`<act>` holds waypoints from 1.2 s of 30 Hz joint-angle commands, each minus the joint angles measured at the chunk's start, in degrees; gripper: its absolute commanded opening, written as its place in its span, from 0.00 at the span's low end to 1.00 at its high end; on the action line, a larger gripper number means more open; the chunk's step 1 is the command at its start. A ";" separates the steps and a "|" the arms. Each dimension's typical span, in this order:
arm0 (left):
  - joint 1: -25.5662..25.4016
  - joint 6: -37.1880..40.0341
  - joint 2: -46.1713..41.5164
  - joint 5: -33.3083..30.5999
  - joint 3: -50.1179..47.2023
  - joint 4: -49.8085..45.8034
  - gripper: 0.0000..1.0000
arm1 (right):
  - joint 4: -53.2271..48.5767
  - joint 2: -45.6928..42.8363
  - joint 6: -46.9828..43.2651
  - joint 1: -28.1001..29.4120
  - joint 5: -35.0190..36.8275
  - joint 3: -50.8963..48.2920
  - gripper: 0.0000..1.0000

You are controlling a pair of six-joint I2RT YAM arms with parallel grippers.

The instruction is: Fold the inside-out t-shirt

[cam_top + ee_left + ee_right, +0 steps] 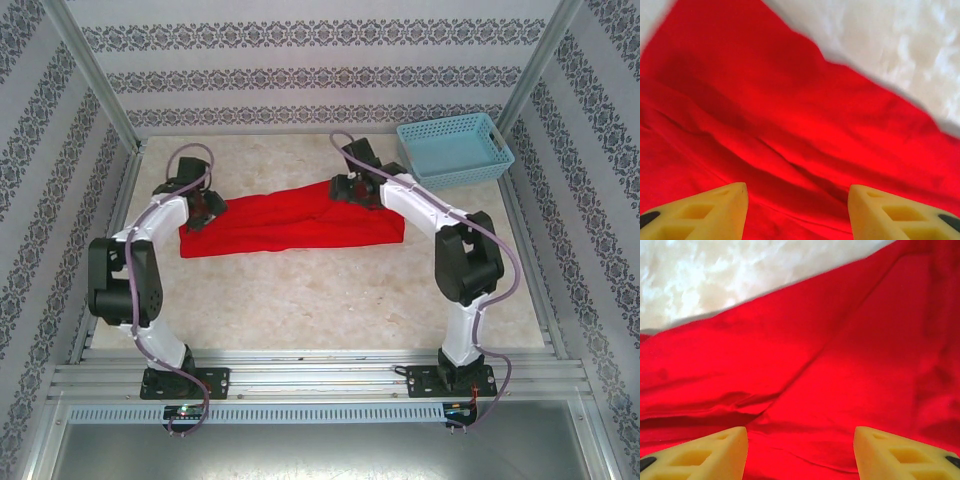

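The inside-out t-shirt (pixel 292 225) lies on the table as a long, wrinkled red band folded lengthwise. My left gripper (pixel 205 207) hovers over its left end. In the left wrist view the gripper (pixel 797 212) is open, its yellow fingertips (pixel 725 207) apart with only red cloth (pixel 790 125) lying below them. My right gripper (pixel 347 186) is over the shirt's upper right part. In the right wrist view it (pixel 800 452) is open too, its fingertips (pixel 880 450) spread above creased red cloth (pixel 830 375), gripping nothing.
A light blue plastic basket (pixel 455 150) stands at the back right corner of the marbled table (pixel 330 290). Patterned walls and metal posts close in the sides and back. The arm bases sit on the rail at the near edge.
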 commanded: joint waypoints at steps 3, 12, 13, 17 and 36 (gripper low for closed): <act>1.23 1.19 6.63 0.16 2.45 -0.28 0.55 | 1.97 6.08 3.95 -1.13 -4.16 -0.47 0.59; 8.78 1.13 13.28 2.44 6.98 0.80 0.57 | -0.85 14.57 4.94 -5.89 -2.81 5.68 0.59; 9.65 1.15 13.11 2.89 6.76 0.74 0.58 | -1.21 14.99 5.04 -6.36 -2.47 6.09 0.59; 12.95 1.32 10.73 3.03 4.53 1.41 0.62 | -1.12 15.34 5.06 -8.21 -1.71 6.31 0.59; 14.30 4.30 0.13 6.42 -1.88 2.21 0.76 | -0.86 7.66 -0.96 -3.71 3.34 3.57 0.79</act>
